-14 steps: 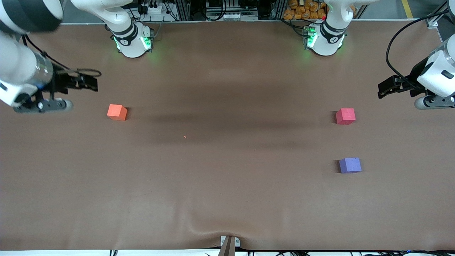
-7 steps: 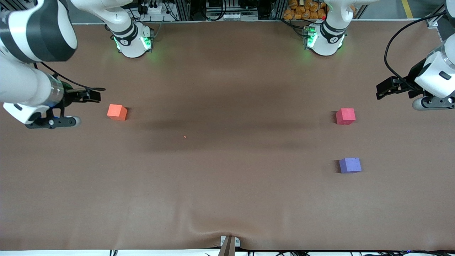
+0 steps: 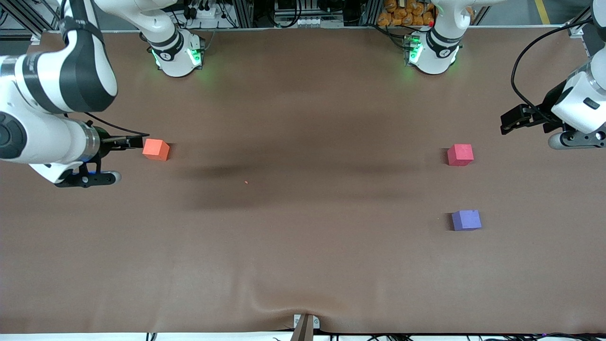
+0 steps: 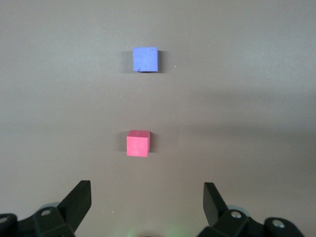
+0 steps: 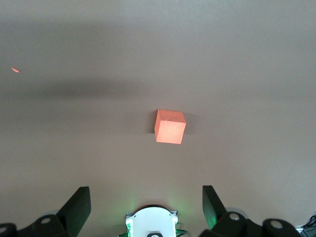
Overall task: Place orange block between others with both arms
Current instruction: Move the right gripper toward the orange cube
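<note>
The orange block (image 3: 155, 149) lies on the brown table toward the right arm's end; in the right wrist view the orange block (image 5: 170, 126) sits apart from my fingers, not between them. My right gripper (image 3: 132, 141) hangs open and empty high over the table; the right gripper (image 5: 144, 202) shows both fingers spread wide. The red-pink cube (image 3: 460, 155) and the purple-blue cube (image 3: 466, 220) rest toward the left arm's end, the purple-blue one nearer the front camera. My left gripper (image 3: 513, 121) is open and empty over bare table beside the red-pink cube (image 4: 138, 143), with the purple-blue cube (image 4: 145, 59) in line with it.
A tiny orange crumb (image 3: 245, 182) lies on the brown table cover (image 3: 303, 246). The two green-lit arm bases (image 3: 177, 54) (image 3: 431, 52) stand along the table's edge farthest from the front camera. A small bracket (image 3: 305, 324) sits at the edge nearest it.
The right arm has swung in and brought its open gripper lower, still high over the table. The left gripper has barely shifted. No cube has moved.
</note>
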`<state>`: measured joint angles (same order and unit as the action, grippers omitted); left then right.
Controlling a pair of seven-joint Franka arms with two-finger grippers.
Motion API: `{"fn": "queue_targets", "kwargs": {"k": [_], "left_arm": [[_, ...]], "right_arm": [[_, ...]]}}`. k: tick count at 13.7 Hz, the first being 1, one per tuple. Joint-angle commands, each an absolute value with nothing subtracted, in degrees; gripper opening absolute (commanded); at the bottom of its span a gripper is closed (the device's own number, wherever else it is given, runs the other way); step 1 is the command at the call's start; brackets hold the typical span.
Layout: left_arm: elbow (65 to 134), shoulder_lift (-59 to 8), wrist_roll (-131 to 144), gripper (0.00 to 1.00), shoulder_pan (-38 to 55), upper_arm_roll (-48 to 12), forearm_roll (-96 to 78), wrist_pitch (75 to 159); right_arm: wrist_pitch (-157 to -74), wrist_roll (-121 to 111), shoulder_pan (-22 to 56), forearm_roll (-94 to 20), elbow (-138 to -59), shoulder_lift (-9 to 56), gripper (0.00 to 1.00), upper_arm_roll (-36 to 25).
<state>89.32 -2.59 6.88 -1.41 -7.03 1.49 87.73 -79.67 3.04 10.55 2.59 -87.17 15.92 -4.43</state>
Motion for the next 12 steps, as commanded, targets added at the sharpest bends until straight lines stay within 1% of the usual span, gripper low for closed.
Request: {"fn": "queue_targets", "kwargs": {"k": [1, 6, 8, 12], "left_arm": [[89.6, -3.0, 6.9, 1.00, -1.4, -7.3, 2.1, 88.7], [89.9, -2.9, 6.9, 1.00, -1.7, -7.3, 2.1, 88.7], [89.9, -3.0, 6.9, 1.00, -1.7, -7.2, 2.1, 88.8], [89.8, -3.3, 6.9, 1.00, -1.8, -7.2, 2.1, 88.9]], "right_arm": [[-82.2, 2.2, 8.7, 1.5, -90.3, 16.2, 1.00, -4.0], [-87.6, 1.7, 7.0, 1.4, -96.6, 17.0, 1.00, -4.0], [-90.3, -0.4, 4.8, 1.4, -99.0, 18.2, 1.00, -4.0], [-98.0, -0.9, 1.9, 1.3, -107.6, 18.5, 1.00, -4.0]]}}
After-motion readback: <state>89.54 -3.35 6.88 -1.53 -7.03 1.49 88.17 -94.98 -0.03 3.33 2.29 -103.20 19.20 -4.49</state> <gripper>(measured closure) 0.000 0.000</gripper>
